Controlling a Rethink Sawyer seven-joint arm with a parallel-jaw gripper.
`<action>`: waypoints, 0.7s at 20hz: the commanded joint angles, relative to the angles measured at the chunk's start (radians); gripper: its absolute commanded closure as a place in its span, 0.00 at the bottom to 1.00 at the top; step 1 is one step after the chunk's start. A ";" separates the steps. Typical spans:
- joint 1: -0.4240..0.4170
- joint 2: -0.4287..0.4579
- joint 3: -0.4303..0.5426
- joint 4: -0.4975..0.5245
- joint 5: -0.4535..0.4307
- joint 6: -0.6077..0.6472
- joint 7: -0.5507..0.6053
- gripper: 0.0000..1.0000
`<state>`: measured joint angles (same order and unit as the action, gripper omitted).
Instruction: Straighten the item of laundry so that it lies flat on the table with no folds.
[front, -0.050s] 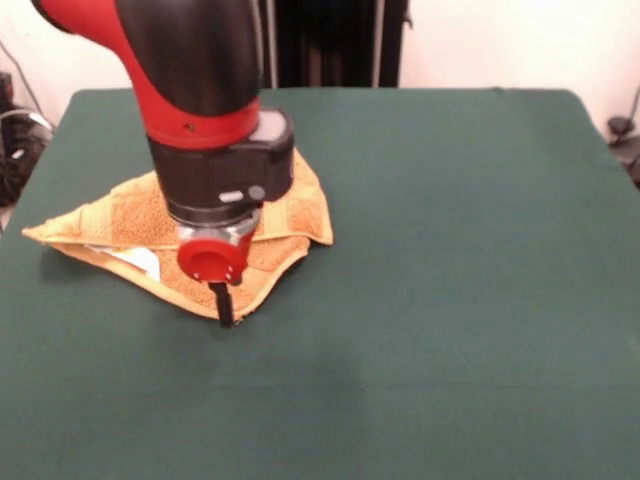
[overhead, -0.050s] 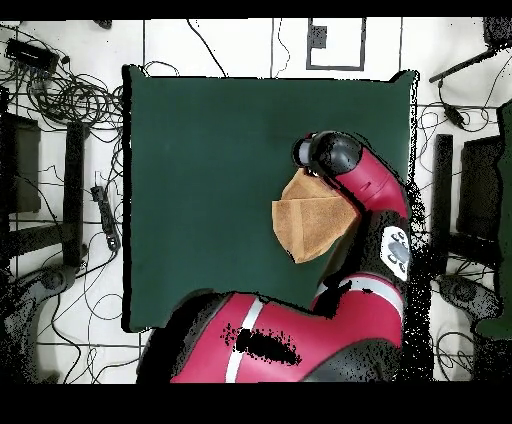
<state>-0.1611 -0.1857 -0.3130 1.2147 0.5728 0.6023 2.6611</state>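
Terry-cloth item: golden-orange hand towel (front, -0.050s: 140, 225), folded over on itself into a rough triangle, not flat.
Towel location: on the green table (front, -0.050s: 450, 300), in the left half of the front view; in the overhead view the towel (overhead, -0.050s: 312, 225) lies near the table's right edge.
Towel layers: upper layer lies over a lower layer; the lower edge shows along the front margin.
Towel detail: woven border band visible on the upper layer; small white tag (front, -0.050s: 135, 260) exposed between the layers near the left corner.
Table surface: dark green felt-like cloth, far larger than the towel.
Arm pose: red and black arm (front, -0.050s: 190, 90) descends from the upper left of the front view, wrist directed steeply downward over the towel's front corner.
Arm in overhead view: the arm's (overhead, -0.050s: 370, 190) links curve up from the base at the bottom edge along the table's right side, and the wrist end covers the towel's upper right part.
Gripper position: gripper (front, -0.050s: 224, 305) low at the towel's front corner, at or just above the cloth.
Pincer state: one dark fingertip is discernible; the jaw gap cannot be determined, and a grip on the cloth is possible but unconfirmed.
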 joint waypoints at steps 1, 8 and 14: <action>0.030 0.085 0.053 0.005 0.065 -0.005 0.284 0.00; -0.024 0.131 0.145 0.020 0.047 -0.104 0.131 0.00; -0.048 0.127 0.174 0.051 0.019 -0.112 0.070 0.00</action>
<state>-0.1817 -0.1404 -0.2954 1.2011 0.5897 0.6046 2.6623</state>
